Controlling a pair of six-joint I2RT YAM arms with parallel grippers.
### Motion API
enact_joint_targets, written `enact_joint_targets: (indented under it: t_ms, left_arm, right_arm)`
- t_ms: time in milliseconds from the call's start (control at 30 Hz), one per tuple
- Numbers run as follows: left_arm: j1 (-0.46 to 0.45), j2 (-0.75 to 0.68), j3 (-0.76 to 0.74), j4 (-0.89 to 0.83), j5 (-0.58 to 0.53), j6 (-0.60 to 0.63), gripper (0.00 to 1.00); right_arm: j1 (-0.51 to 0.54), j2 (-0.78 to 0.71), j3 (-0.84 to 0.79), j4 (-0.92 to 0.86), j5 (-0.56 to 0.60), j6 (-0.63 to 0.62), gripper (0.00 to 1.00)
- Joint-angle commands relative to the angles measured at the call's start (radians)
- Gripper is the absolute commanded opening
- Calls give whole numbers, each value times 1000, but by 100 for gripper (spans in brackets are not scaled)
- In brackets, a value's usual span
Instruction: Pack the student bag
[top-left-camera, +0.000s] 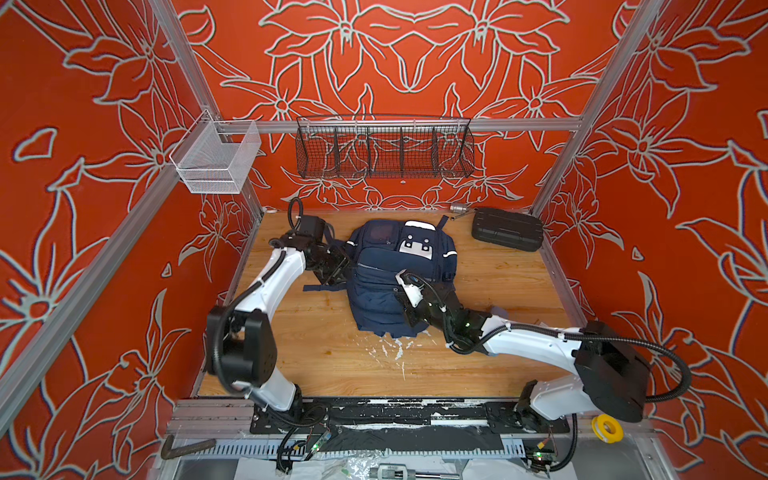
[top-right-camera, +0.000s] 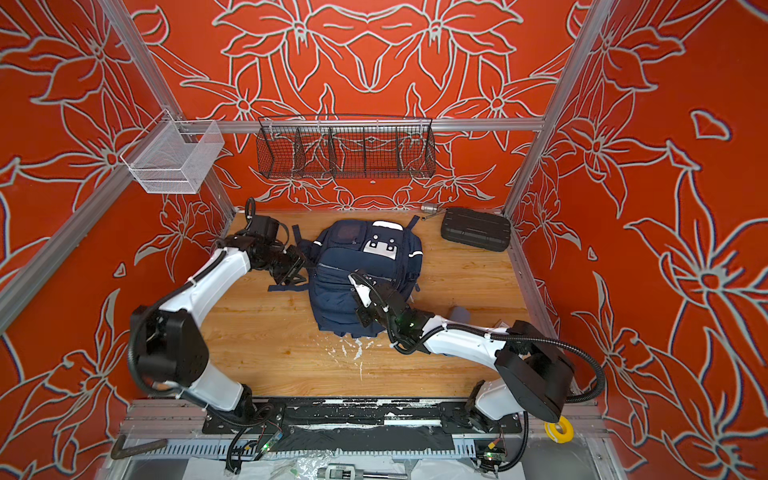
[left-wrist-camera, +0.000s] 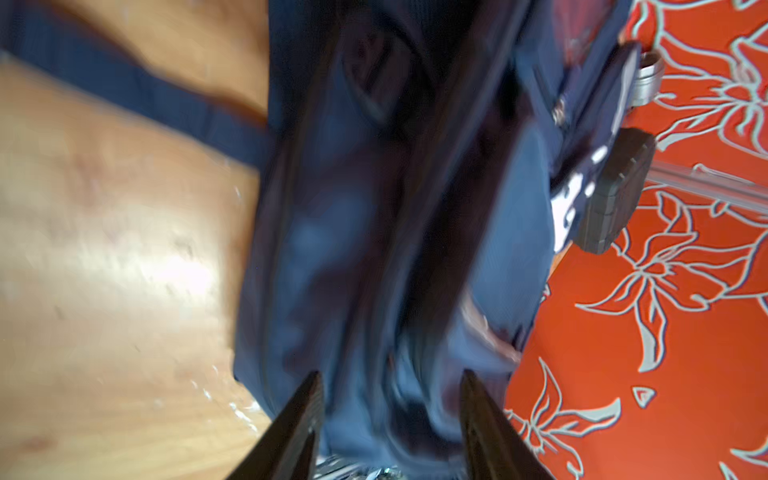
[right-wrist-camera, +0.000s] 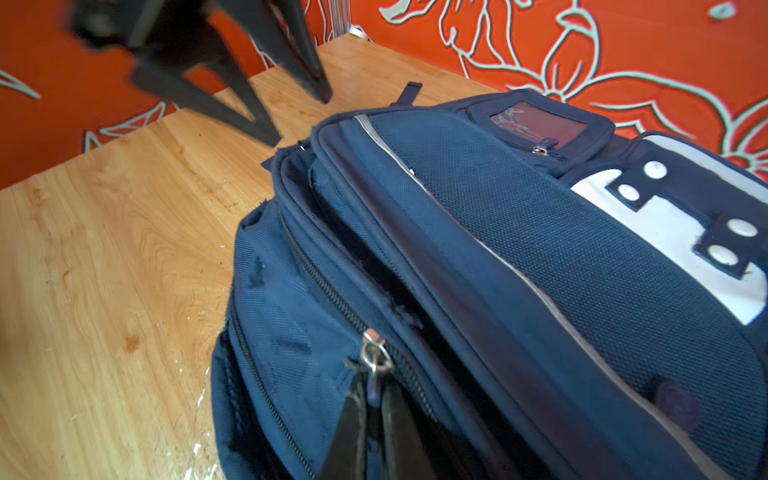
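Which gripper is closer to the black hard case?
Right. The right gripper pinches a zipper pull on the navy backpack; the left gripper hangs open beyond the backpack's opposite edge, farther from the black hard case.

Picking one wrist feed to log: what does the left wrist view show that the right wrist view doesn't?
Left wrist only: the black case and a small metal cylinder. Right wrist only: the right gripper shut on a zip pull. Both: the student bag, its white patch, the wooden table and the open left gripper.
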Motion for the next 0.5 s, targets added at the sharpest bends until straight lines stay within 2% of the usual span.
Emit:
enact_joint_targets:
  t_ms: [0,100,200,467]
  left_arm:
    - [-128,-137,-55,87,-183,-246,52]
    - [-204,-192,-135,160,-210,-394,51]
    - [-256,-198,-188,233,-225,-489,50]
    - [-321,-108,-182,346,-283,-590,49]
  right_arm:
    - [1,-6,26,79,15,29,0]
    - [3,-13,20,64,9,28,0]
    - [4,-20,10,71,2,31,0]
    - [16,-27,-8,94,7,25,0]
